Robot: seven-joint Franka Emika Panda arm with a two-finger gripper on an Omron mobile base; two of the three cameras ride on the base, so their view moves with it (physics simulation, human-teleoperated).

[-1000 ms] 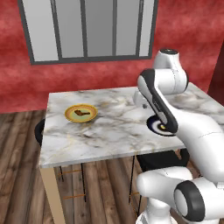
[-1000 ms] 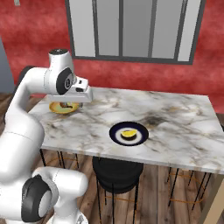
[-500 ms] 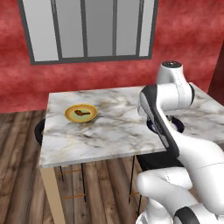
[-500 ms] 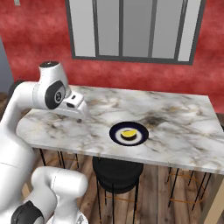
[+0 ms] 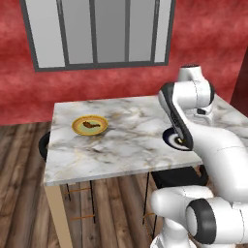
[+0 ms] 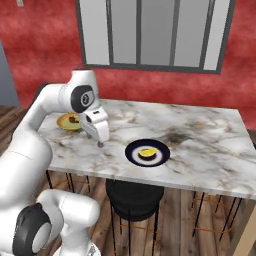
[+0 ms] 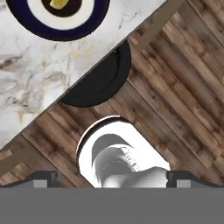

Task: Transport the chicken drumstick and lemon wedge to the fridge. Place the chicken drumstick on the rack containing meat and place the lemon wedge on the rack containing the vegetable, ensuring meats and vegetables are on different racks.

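Arm: the white arm folds back over the near edge of the surface [image 6: 200, 140], its upper link rising and the hand turned down toward the floor.
Jaws: the gripper [image 6: 100, 143] hangs high above the marble near the front edge, left of the dark plate; in the hand view the two tips sit far apart at the bottom corners – the jaws are spread, holding nothing.
Chicken drumstick: the chicken drumstick [image 5: 88, 124] lies on a yellow plate [image 5: 77, 128] toward the left part of the surface, well apart from the gripper – in the right base view that plate [image 6: 63, 121] is partly hidden behind the arm.
Lemon wedge: the lemon wedge [image 6: 146, 152] rests in the middle of a dark-rimmed plate [image 6: 131, 154] near the front edge, just to the right of the gripper; the hand view catches the same plate [image 7: 39, 30] at its top edge.
Surface: a marble-patterned top on pale wooden corner posts.
Under the surface: a black round stool [image 6: 134, 195] stands below the front edge, beneath the dark plate.
Room: a red wall [image 5: 213, 38] behind, a grey-framed window [image 6: 150, 30] with frosted panes, and a wood plank floor [image 5: 19, 203].
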